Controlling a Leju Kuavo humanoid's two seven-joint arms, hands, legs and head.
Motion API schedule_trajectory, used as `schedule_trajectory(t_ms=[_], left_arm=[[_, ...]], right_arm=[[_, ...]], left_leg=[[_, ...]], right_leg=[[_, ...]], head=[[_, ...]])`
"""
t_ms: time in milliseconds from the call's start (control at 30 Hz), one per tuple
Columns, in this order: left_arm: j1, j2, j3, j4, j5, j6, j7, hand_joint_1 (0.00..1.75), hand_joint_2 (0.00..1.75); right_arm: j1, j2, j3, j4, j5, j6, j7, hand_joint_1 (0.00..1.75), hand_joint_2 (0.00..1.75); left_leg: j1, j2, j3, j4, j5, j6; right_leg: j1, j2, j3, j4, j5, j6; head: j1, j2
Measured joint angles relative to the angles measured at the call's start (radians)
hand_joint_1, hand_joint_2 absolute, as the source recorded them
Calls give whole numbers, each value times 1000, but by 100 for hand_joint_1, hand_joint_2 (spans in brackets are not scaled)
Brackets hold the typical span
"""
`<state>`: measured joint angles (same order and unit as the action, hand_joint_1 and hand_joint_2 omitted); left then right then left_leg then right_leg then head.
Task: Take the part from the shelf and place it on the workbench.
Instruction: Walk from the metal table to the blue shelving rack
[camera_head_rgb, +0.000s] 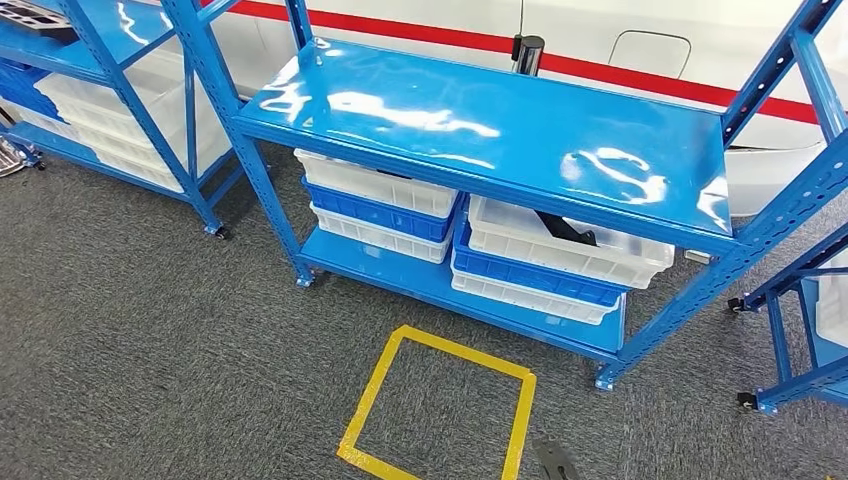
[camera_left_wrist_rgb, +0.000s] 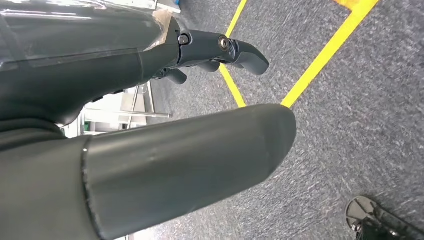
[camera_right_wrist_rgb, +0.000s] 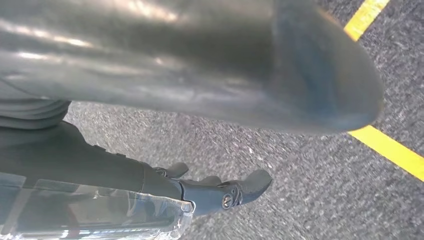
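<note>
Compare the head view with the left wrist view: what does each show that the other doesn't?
Head view alone: the blue shelf, stacked white and blue bins on its lower level, and a dark part in the top right bin. Left wrist view alone: the left hand, holding nothing, fingers apart above the floor. Both: grey carpet and the yellow tape square.
</note>
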<state>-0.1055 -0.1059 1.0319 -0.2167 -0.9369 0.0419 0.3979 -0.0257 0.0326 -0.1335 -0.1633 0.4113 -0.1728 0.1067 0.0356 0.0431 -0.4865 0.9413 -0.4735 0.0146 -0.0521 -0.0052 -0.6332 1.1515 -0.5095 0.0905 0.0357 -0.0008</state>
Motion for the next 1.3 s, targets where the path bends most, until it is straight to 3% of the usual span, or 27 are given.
schedule_trajectory(t_ms=[33,67,100,133,200,267,300,367,400,433,467,500,533,600,667,767,800,867,933,967,1000,1067,1133,1233,1300], left_arm=[[0,2,0,0,0,1,0,0,0],[-1,3,0,-1,0,2,0,0,0],[-1,5,0,-1,0,3,0,0,0],[-2,6,0,-2,0,4,0,0,0],[-3,4,0,-2,-2,5,0,0,0],[-5,1,0,-2,-6,5,1,0,0],[-6,0,0,-2,-10,4,1,0,0],[-7,1,0,-2,-15,3,1,0,0],[-6,2,0,-2,-18,2,1,0,0],[-4,2,0,-2,-19,1,1,0,0],[-3,2,0,-2,-21,0,1,0,0],[-2,3,0,-2,-23,-1,1,0,0],[-2,3,0,-2,-24,-1,1,0,0],[-4,7,0,-2,-25,-1,1,0,0],[-7,10,0,-2,-25,0,1,0,0],[-8,9,0,-2,-22,1,1,0,0],[-8,9,0,-2,-20,2,1,0,0],[-8,8,0,-2,-17,2,1,0,0],[-8,7,0,-2,-16,2,1,0,0],[-7,7,0,-2,-16,2,1,0,0],[-7,6,0,-2,-16,3,1,0,0],[-7,5,0,-2,-15,4,1,0,0],[-8,5,0,-2,-15,6,1,0,0],[-9,4,1,-2,-15,6,1,0,0],[-10,3,1,-2,-15,6,1,0,0]], right_arm=[[-1,2,0,0,1,0,0,0,0],[-2,3,0,0,1,1,0,0,0],[-2,5,0,0,1,2,0,0,0],[-1,6,0,0,1,2,0,0,0],[0,4,0,0,1,3,0,0,0],[0,2,-1,0,0,3,0,0,0],[-1,1,-1,0,0,3,0,0,0],[-2,2,-1,0,-4,1,0,0,0],[-2,3,-2,0,-5,-1,0,0,0],[-1,5,-3,0,-7,-2,0,0,0],[-1,6,-4,0,-7,-4,0,0,0],[-1,7,-5,0,-7,-5,0,0,0],[-2,9,-5,0,-7,-6,0,0,0],[-3,14,-6,0,-7,-8,0,0,0],[-3,17,-6,0,-6,-9,1,0,0],[-2,16,-6,0,-5,-9,1,0,0],[-3,16,-6,0,-5,-9,1,0,0],[-5,14,-6,0,-4,-9,1,0,0],[-4,12,-6,0,-3,-9,2,0,0],[-3,12,-6,0,-3,-9,2,0,0],[-2,11,-6,0,-3,-9,3,0,0],[-3,10,-6,0,-2,-9,3,0,0],[-4,10,-6,0,-2,-9,3,0,0],[-3,11,-6,0,-2,-9,3,0,0],[-4,11,-7,0,-2,-9,3,0,0]], left_leg=[[3,0,0,8,-8,-12],[5,-1,-2,21,-18,-24],[5,-1,-5,31,-25,-33],[5,-1,-7,36,-30,-39],[11,-2,-6,40,-36,-43],[15,-14,-24,83,-64,-40],[14,-22,-52,137,-91,-37],[5,-33,-139,288,-148,-24],[-1,-36,-178,348,-160,-16],[-8,-38,-202,373,-153,-6],[-15,-40,-206,359,-126,5],[-24,-43,-192,310,-86,17],[-32,-46,-166,241,-43,30],[-46,-48,-120,131,0,43],[-53,-46,-108,99,-2,43],[-48,-43,-92,76,6,44],[-45,-41,-86,68,9,46],[-44,-38,-82,64,8,49],[-44,-36,-80,65,5,50],[-43,-36,-77,65,2,48],[-42,-35,-72,65,-1,46],[-43,-35,-61,67,-11,38],[-46,-35,-56,69,-20,29],[-44,-35,-53,72,-28,15],[-39,-38,-75,121,-58,3]], right_leg=[[-4,0,31,-60,21,12],[-8,1,55,-107,36,13],[-7,3,67,-129,38,6],[-4,7,67,-126,31,-9],[1,12,65,-121,27,-35],[5,17,67,-120,23,-51],[10,18,69,-120,22,-57],[21,20,72,-120,17,-65],[28,22,74,-120,15,-69],[33,24,78,-120,12,-73],[38,27,82,-120,10,-76],[41,30,87,-120,8,-79],[42,33,91,-120,5,-82],[48,37,94,-120,1,-82],[51,40,92,-122,-2,-78],[52,32,81,-100,-18,-71],[53,28,63,-61,-36,-71],[51,21,-4,67,-86,-73],[48,19,-60,158,-107,-65],[46,18,-61,148,-93,-56],[44,16,-42,99,-64,-45],[41,10,25,-47,0,-30],[41,7,65,-127,29,-42],[41,9,75,-137,31,-70],[36,11,81,-141,30,-84]], head=[[1,0],[0,0],[-2,0],[-4,0],[-8,0],[-10,0],[-11,0],[-12,0],[-12,0],[-12,0],[-12,0],[-12,0],[-12,0],[-12,0],[-12,0],[-11,0],[-11,0],[-10,0],[-10,0],[-10,0],[-10,0],[-9,0],[-9,0],[-9,0],[-11,0]])
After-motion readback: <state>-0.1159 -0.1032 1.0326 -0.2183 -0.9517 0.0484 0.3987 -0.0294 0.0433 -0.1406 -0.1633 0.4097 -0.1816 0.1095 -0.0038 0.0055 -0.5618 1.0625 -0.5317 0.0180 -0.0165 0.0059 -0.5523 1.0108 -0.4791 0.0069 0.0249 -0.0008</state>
